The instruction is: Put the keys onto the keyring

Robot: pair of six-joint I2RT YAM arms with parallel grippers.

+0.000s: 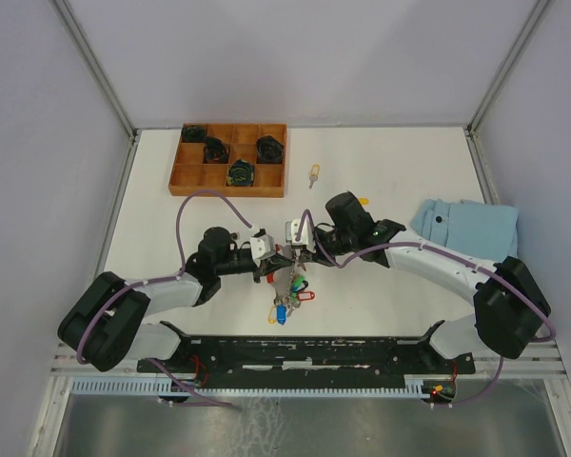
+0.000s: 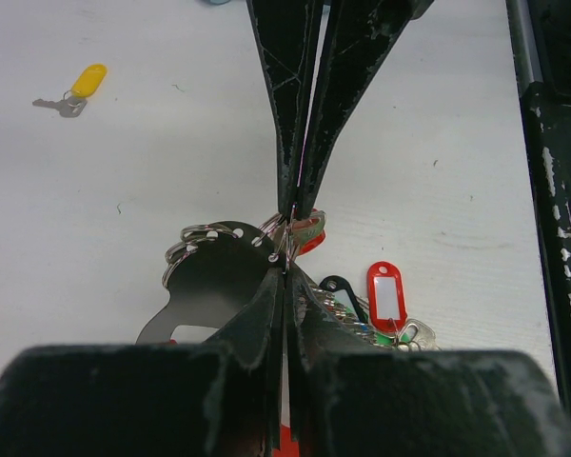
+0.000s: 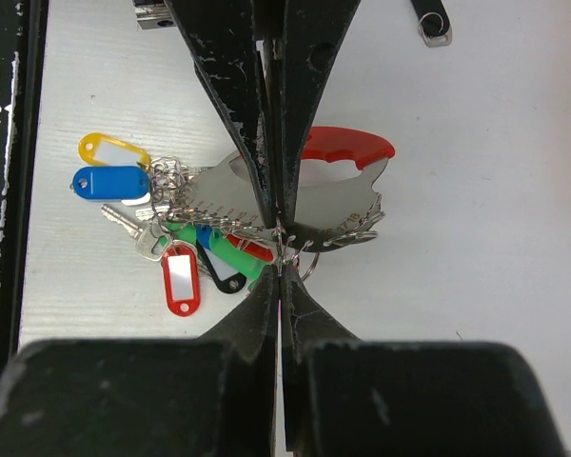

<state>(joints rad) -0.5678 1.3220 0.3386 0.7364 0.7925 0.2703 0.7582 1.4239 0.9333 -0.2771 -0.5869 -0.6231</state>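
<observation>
Left and right jaws tight on the keyring (image 3: 347, 195); yellow-tagged key (image 2: 81, 86) well apart.

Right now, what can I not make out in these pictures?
1. Top view: silver keyring bunch with coloured plastic tags, too small to count its keys.
2. Both wrist views: which thin ring the black fingers pinch, hidden by their own tips.
3. Top view: yellow-tagged silver key, too small to show detail.

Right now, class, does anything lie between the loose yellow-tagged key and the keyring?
Bare table lies between the yellow-tagged key and the keyring; only the left tool and right tool, shut on it, crowd it.
</observation>
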